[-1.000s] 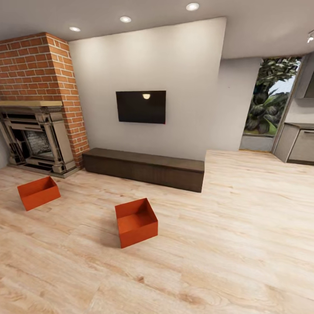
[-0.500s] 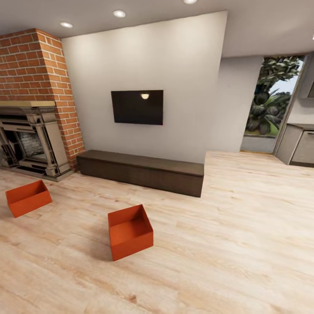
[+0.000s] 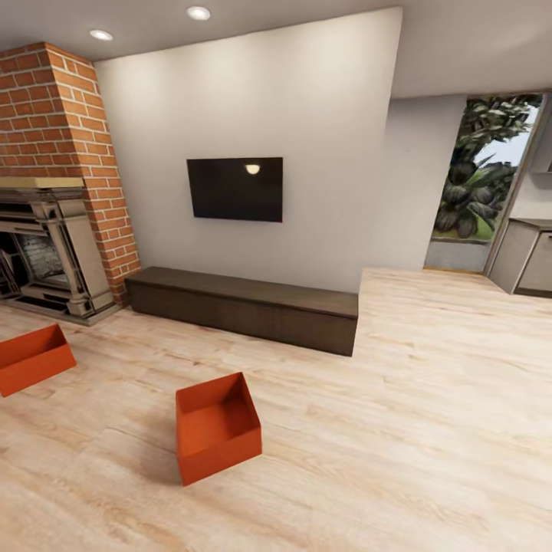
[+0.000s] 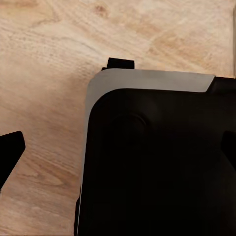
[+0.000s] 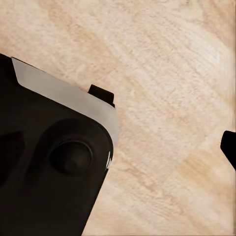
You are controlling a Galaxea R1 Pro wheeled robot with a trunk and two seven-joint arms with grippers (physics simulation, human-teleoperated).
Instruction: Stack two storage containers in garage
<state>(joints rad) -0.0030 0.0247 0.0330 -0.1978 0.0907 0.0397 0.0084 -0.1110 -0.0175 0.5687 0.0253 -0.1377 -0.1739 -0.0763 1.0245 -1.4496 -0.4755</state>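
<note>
Two orange-red open-top storage containers rest on the living room's light wood plank floor (image 3: 399,437) in the head view. One container (image 3: 217,435) sits in the lower middle, turned at an angle. The other container (image 3: 31,359) lies at the left edge, partly cut off, in front of the fireplace. In the left wrist view my left gripper (image 4: 118,150) hangs open over my own black base, its dark fingertips (image 4: 10,153) at the picture's sides. My right gripper (image 5: 118,147) looks open too, with one fingertip (image 5: 229,147) over bare planks. Neither holds anything.
A red brick fireplace (image 3: 54,153) stands at the left. A black TV (image 3: 234,189) hangs on the white wall above a long dark low cabinet (image 3: 245,307). Glass doors (image 3: 483,176) and grey cupboards (image 3: 529,264) lie at the far right, beyond open wood floor.
The whole head view has shifted: both containers, the fireplace and the TV now lie further left and the containers lower in the picture. The camera moved; the things stayed put.
</note>
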